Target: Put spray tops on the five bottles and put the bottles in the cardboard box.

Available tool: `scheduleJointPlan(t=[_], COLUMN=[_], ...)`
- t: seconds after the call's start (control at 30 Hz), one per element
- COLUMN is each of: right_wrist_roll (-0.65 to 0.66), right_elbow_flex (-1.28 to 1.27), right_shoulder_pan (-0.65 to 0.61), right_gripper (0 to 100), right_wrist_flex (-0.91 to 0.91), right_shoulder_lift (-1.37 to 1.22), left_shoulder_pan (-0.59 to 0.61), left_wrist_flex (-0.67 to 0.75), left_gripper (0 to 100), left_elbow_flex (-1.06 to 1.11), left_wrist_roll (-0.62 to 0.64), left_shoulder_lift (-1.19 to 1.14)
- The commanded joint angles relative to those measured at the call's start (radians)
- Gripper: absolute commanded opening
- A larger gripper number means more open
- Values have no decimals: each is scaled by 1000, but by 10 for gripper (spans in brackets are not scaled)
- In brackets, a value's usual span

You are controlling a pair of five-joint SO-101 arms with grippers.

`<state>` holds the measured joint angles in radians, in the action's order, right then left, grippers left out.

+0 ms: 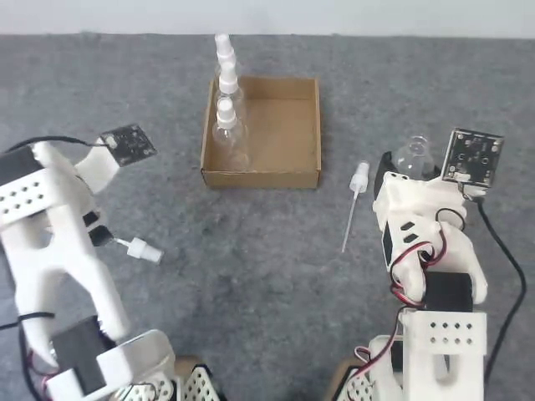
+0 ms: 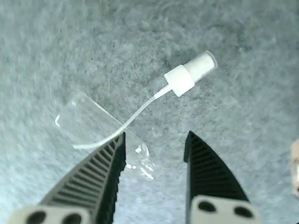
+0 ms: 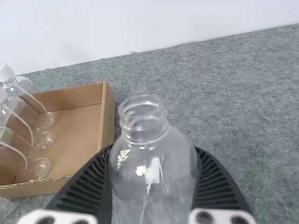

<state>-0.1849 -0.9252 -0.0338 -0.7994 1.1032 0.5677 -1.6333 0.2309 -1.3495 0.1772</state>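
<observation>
Left of the cardboard box (image 1: 261, 178), the left gripper (image 2: 156, 141) hangs, fingers wide, above a spray top (image 2: 189, 74) on the surface (image 1: 267, 284). Three topped bottles (image 1: 231, 138) stand inside the box. To its right, the right gripper (image 3: 152, 161) clasps an uncapped bottle (image 3: 150, 140).

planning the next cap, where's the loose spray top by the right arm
In the high view the spray top lies on the carpet between the cardboard box and the uncapped bottle in the right gripper.
</observation>
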Motion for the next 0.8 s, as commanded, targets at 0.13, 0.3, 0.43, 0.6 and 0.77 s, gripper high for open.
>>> scheduleJointPlan(t=[0.13, 0.3, 0.43, 0.6, 0.77], right_wrist_roll=[0, 51, 54, 55, 57], right_elbow_flex=[-5, -48, -57, -58, -58], right_shoulder_pan=[-42, -47, -47, -68, -73], right_gripper=[109, 108, 108, 108, 108], right_wrist_flex=[42, 108, 124, 122, 120], right_shoulder_lift=[24, 24, 24, 24, 24], left_shoulder_pan=[2, 0, -25, -77, -101], left_wrist_flex=[14, 196, 311, 393, 468], left_gripper=[195, 254, 254, 254, 254], left_elbow_flex=[-22, 120, 217, 309, 380], left_wrist_roll=[-201, -221, -226, -226, -227], left_shoulder_lift=[2, 3, 3, 3, 3])
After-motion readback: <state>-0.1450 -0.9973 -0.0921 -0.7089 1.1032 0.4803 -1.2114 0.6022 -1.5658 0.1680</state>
